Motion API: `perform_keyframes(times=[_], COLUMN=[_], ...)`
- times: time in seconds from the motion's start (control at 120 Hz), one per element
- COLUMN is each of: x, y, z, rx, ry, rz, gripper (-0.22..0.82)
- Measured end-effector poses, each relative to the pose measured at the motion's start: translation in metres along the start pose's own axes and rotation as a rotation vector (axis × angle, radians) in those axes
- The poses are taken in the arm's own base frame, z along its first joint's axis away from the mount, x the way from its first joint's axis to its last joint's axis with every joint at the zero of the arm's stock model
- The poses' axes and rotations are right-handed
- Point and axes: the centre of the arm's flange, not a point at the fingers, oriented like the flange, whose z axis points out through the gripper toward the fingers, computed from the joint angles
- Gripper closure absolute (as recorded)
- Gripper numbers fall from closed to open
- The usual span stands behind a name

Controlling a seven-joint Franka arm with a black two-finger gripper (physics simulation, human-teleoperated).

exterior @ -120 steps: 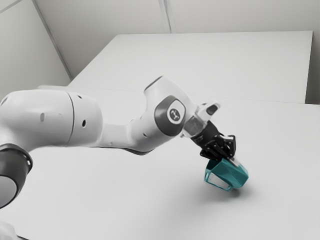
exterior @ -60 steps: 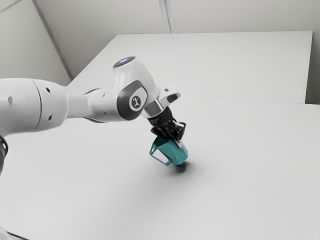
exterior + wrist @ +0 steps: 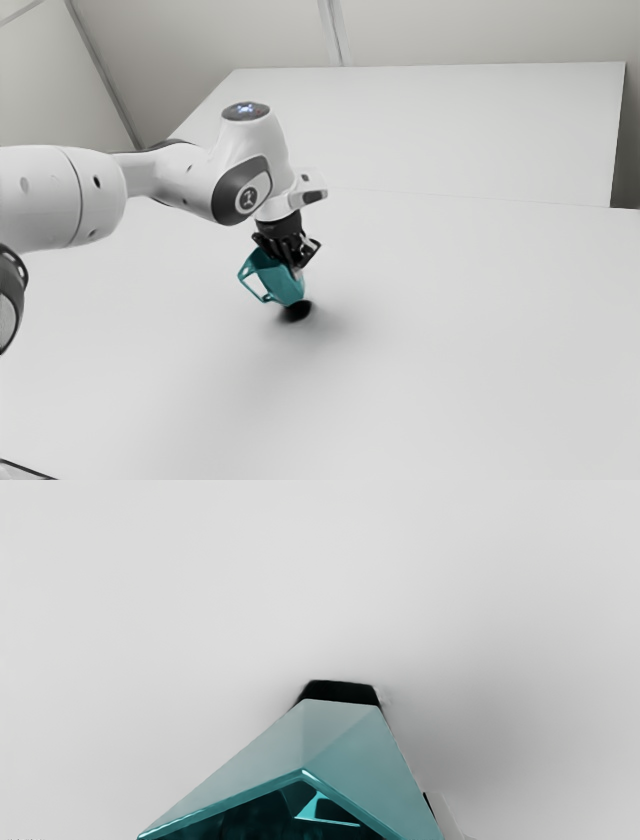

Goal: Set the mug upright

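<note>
Over the white bench (image 3: 450, 300), a bit to the exterior view's left of the middle, my black pincer (image 3: 292, 268) was closed on the blue-green mug (image 3: 279, 281) and held it. The mug was not up straight yet. It leaned, with its open end up by the pincer and its bottom end down, toward the exterior view's right. Its handle (image 3: 253, 284) stuck out on the side toward the exterior view's left. The mug had flat sides with sharp bends, like a cut stone.

A small, very dark shadow (image 3: 297, 311) lay on the bench just under the low end of the mug. I could not tell if that end touched the bench or was just over it.

The mug had moved with my pincer, toward the exterior view's left, from where it was a second before. It also leaned less than it did then, and my pincer pointed more straight down.

My wrist view looked past the rim (image 3: 303, 772) and a bit into the dark inside of the mug. One pale finger (image 3: 444, 812) was right by the outside of the mug.

My white arm (image 3: 140, 180) reached in from the exterior view's left, and behind the bench stood a pale wall (image 3: 450, 30).
</note>
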Motion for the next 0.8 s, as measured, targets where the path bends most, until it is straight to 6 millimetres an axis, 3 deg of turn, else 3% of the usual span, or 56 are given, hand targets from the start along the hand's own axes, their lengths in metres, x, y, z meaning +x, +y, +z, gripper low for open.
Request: perform_keyframes(times=[0.233, 0.467, 0.658, 0.8], x=[0.003, 0.003, 0.003, 0.003], y=[-0.015, -0.018, -0.018, -0.019], z=[0.036, 0.045, 0.044, 0.032], rx=[0.052, 0.055, 0.049, 0.045], ry=[-0.056, -0.066, -0.063, -0.045], rz=[-0.006, -0.020, -0.020, -0.016], gripper=[0.78, 0.78, 0.38, 0.19])
